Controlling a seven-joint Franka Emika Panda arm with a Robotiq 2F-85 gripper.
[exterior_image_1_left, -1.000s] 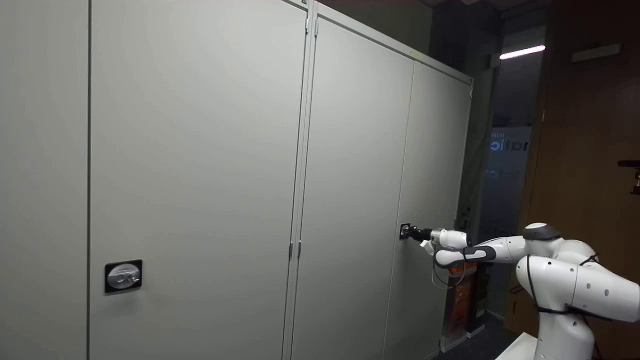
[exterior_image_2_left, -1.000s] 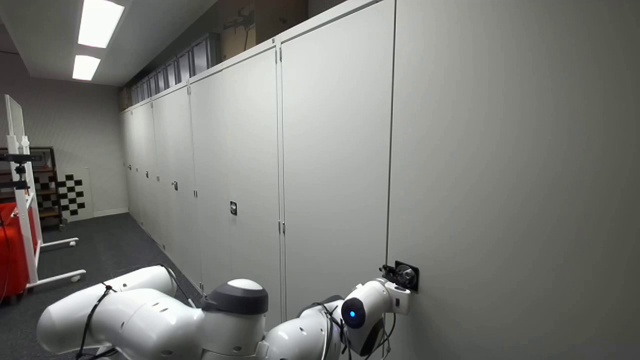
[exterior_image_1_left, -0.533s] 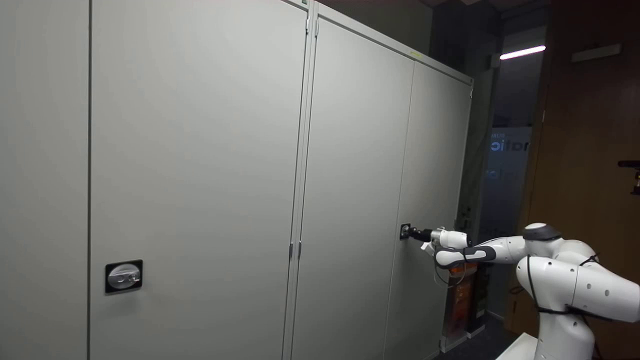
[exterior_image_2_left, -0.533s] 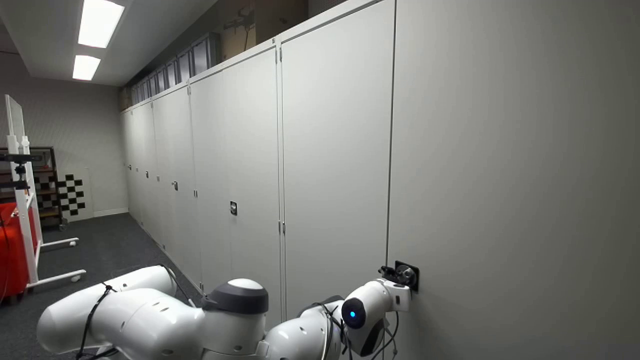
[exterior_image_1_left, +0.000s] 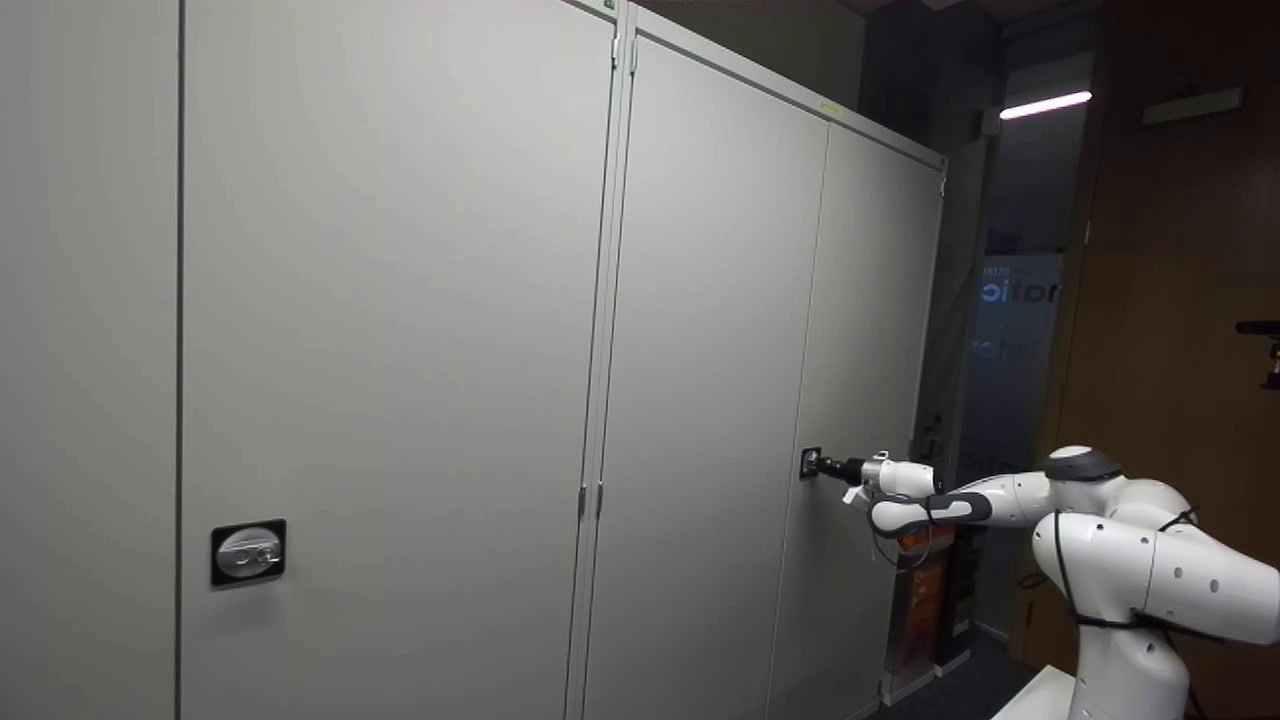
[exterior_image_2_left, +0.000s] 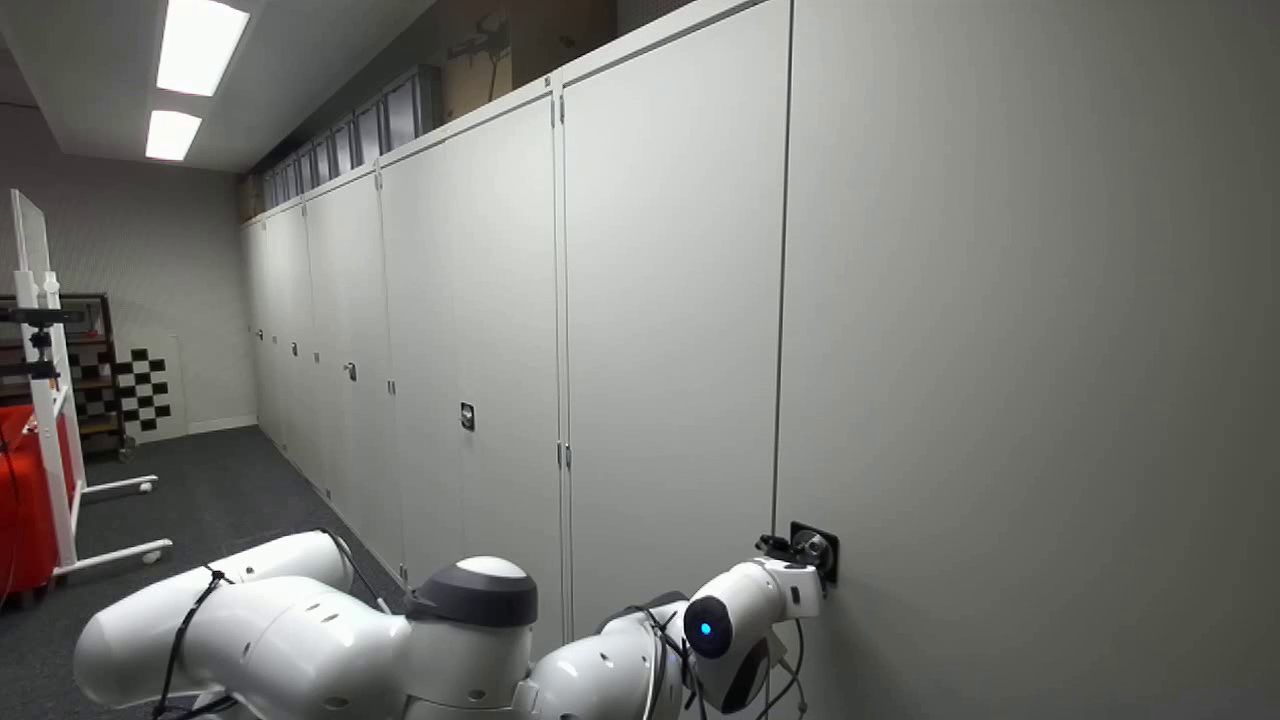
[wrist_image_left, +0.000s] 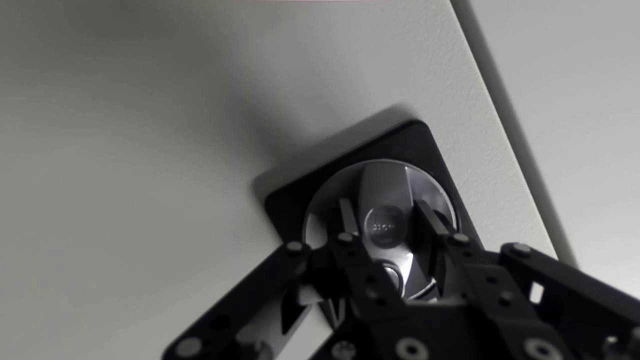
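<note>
Grips turn handle (wrist_image_left: 386, 227) with claw (wrist_image_left: 382, 206), clamped from both flanks, likely for opposing faces to squeeze. Find handle in square black plate (wrist_image_left: 400, 145), just beside vertical edge of grey cabinet door (exterior_image_2_left: 1000, 350), likely mounted there to latch it.

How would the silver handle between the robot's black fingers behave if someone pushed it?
The silver handle would probably feel stiff, as it looks hard and solid. It seems unlikely to roll or tip, since its black plate sits against the cabinet door. Being smooth and shiny, it might also be slippery.
</note>
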